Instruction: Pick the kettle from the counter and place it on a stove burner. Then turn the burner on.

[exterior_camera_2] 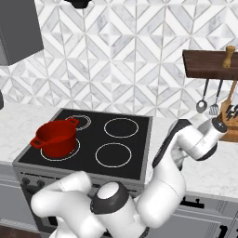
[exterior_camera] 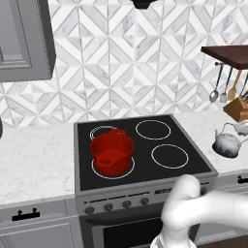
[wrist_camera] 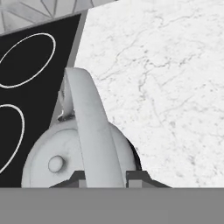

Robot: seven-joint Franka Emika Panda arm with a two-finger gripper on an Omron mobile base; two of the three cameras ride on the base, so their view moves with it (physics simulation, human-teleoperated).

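Observation:
The silver-grey kettle (exterior_camera: pixel 226 144) is held above the white marble counter (exterior_camera: pixel 34 160), just right of the black cooktop (exterior_camera: pixel 140 145). In the hand view I look down on the kettle (wrist_camera: pixel 52 162) and its lid knob. Its arched handle (wrist_camera: pixel 94 131) runs up between my fingertips, and my gripper (wrist_camera: pixel 105 176) is shut on that handle. The nearest stove burner (exterior_camera: pixel 169 156) is the front right white circle, with another behind it (exterior_camera: pixel 153 129). In the right base view my forearm (exterior_camera_2: pixel 195 139) reaches over the counter and covers most of the kettle.
A red two-handled pot (exterior_camera: pixel 112 151) sits on the front left burner. Knobs (exterior_camera: pixel 116 205) line the stove front. A knife block (exterior_camera: pixel 237 109) and hanging utensils (exterior_camera: pixel 220 89) under a wooden shelf stand behind the kettle.

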